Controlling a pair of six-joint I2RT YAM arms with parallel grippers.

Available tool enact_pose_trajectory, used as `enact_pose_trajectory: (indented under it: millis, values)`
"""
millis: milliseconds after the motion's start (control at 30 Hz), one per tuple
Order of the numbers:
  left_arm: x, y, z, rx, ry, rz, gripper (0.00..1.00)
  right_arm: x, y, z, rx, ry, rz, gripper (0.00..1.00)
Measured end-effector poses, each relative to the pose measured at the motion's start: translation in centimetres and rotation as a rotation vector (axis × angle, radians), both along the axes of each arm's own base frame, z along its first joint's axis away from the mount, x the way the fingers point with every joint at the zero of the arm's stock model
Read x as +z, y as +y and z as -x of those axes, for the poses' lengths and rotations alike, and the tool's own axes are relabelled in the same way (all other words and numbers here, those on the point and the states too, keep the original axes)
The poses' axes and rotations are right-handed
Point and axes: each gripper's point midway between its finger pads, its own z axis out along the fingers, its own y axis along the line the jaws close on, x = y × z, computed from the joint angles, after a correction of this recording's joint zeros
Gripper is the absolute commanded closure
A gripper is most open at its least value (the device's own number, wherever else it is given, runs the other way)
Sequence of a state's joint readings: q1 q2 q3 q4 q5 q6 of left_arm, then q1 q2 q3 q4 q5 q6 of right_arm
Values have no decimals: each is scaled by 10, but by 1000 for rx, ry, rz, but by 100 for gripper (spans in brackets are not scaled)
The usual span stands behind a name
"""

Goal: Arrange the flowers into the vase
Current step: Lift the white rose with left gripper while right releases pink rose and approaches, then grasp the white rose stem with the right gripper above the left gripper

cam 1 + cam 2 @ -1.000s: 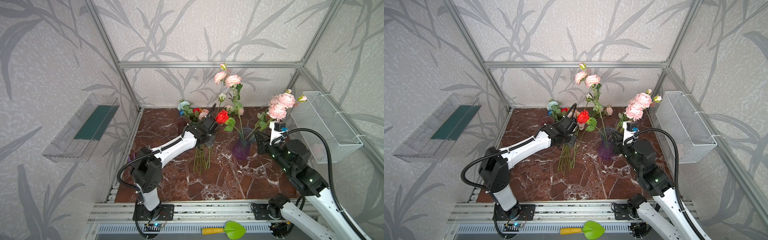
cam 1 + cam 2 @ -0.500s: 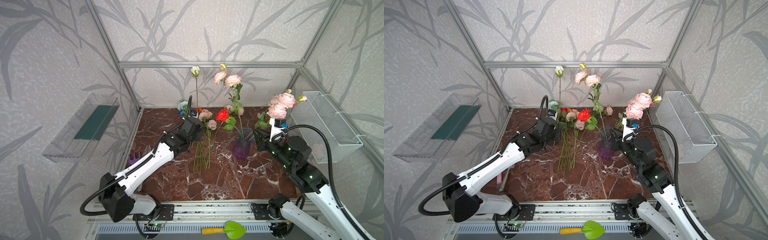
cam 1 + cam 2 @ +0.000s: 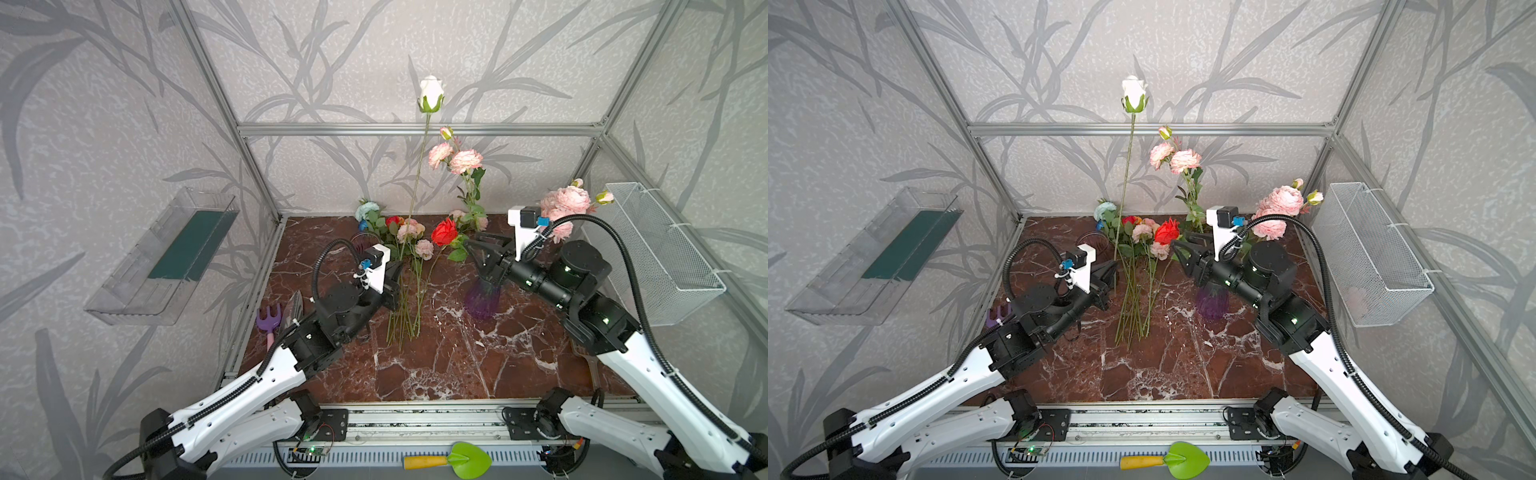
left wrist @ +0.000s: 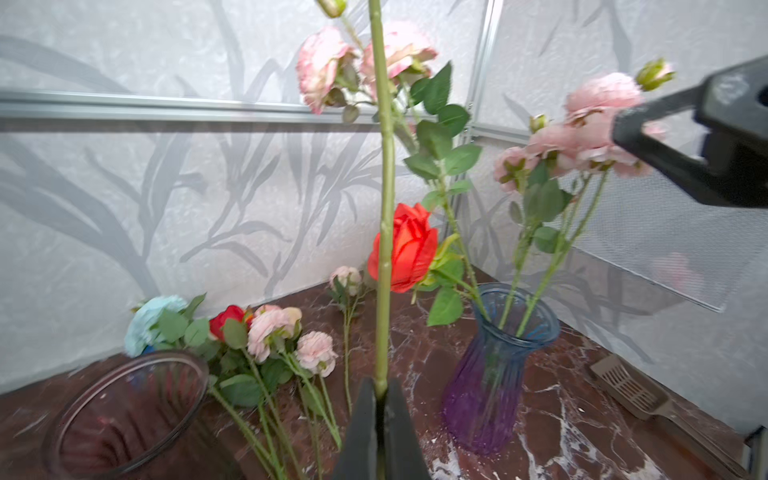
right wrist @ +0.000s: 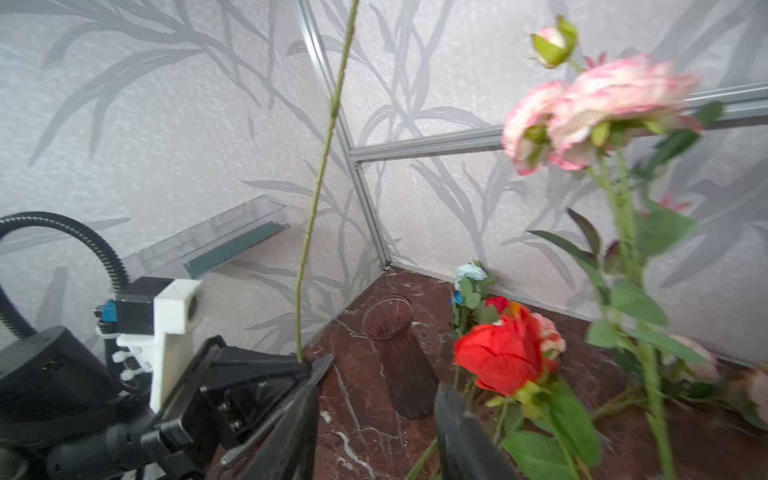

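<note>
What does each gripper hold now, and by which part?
Left gripper pinches the white rose near the bottom end of its stem. Right gripper stands open, holding nothing.

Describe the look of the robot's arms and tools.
The left arm and right arm have white links, black joints, and black ribbed cables to white camera mounts with blue connectors. The left tool and right tool have black tapered fingers.

- White rose upright, stem end pinched in my left gripper.
- Purple-blue vase upright; pink blooms in it, red rose beside its mouth.
- Other flowers lie bunched flat, left of vase.
</note>
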State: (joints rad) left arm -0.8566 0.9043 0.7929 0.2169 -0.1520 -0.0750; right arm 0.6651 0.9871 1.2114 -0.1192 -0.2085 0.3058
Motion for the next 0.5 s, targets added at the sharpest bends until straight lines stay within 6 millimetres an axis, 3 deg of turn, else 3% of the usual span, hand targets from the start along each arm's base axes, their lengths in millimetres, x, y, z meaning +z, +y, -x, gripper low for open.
enact_pose_trajectory:
  millis: [167,367,433,500]
  values:
    - [5,-25,22,-110,-40,-11,100,20,25,-1,59,-18,-17,49]
    - [-3,-46,38,-181,-56,-64,100,19,36,-14,60,15,-42,50]
    - [-4,-48,41,-191,-61,-71,100,17,40,-18,61,23,-49,59]
    - [-4,-50,43,-194,-67,-79,100,17,41,-20,62,33,-61,74]
